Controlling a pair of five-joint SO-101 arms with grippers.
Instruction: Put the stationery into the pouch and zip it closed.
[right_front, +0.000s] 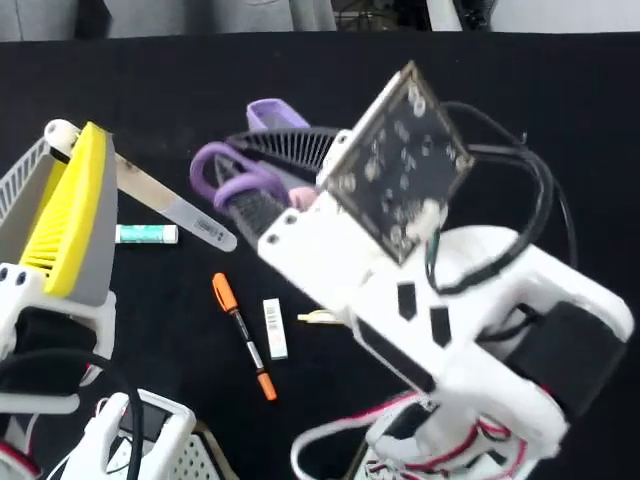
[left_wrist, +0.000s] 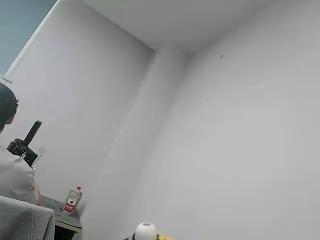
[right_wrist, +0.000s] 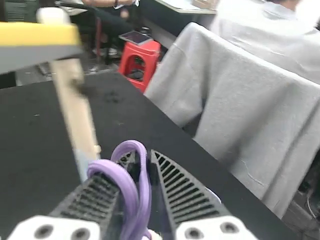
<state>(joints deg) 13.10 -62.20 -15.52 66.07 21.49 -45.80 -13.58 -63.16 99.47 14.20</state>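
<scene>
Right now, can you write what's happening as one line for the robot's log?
right gripper: shut on purple scissors | left gripper: at flat stick end | orange marker: lying on table

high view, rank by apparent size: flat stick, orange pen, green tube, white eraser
1. Flat stick: longest and widest, though one end may be raised toward the camera.
2. Orange pen: clearly shorter, thinner.
3. Green tube and white eraser: they look alike, so I won't rank them.
</scene>
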